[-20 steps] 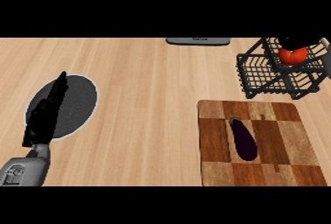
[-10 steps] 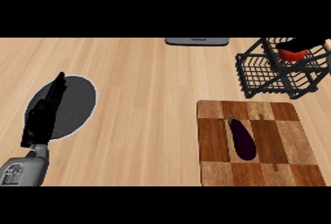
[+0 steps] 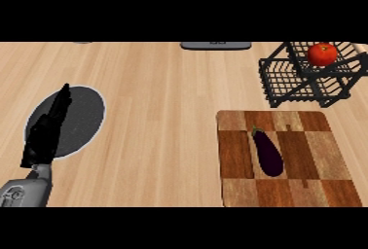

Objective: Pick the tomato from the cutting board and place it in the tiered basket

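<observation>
The red tomato (image 3: 322, 53) sits in the top tier of the black wire basket (image 3: 309, 78) at the back right, with nothing touching it. The wooden cutting board (image 3: 316, 160) lies in front of the basket and carries only a dark purple eggplant (image 3: 267, 151). My left hand (image 3: 46, 131) rests at the left with straight fingers pointing away, over a dark grey plate (image 3: 86, 112); it holds nothing. My right hand does not show in the head view.
A flat grey object (image 3: 215, 45) lies at the counter's far edge, left of the basket. Bare wooden counter (image 3: 165, 121) spreads between the plate and the cutting board.
The right hand, which was over the tomato at the basket half a second ago, has left the view. The tomato stays in the basket's top tier. The left hand has not moved.
</observation>
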{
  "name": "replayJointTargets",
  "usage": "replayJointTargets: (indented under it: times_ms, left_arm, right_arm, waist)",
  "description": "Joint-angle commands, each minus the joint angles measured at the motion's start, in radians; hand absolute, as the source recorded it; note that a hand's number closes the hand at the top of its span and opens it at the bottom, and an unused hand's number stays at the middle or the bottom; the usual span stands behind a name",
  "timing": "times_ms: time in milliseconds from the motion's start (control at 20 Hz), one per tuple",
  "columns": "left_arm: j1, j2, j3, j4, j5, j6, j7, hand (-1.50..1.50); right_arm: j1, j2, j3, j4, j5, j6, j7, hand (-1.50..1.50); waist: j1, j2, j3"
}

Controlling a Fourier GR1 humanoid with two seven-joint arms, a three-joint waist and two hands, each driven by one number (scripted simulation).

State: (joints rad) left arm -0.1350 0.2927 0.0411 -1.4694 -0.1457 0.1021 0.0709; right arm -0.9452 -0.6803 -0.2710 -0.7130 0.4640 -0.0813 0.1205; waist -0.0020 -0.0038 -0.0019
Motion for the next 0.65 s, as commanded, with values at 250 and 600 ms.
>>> replayJointTargets:
  times_ms: [250,600]
  left_arm:
    - [-0.006,-0.005,0.008,-0.003,-0.015,0.005,0.012,0.00]
    - [-0.020,0.007,0.037,0.013,-0.006,-0.017,0.003,0.00]
  right_arm:
    - [0.211,-0.241,-0.193,-0.033,-0.198,0.284,-0.016,-1.50]
    - [0.451,-0.305,-0.353,-0.017,-0.329,0.377,-0.236,-1.50]
  waist:
    - [-0.021,0.000,0.002]
    - [-0.011,0.002,0.002]
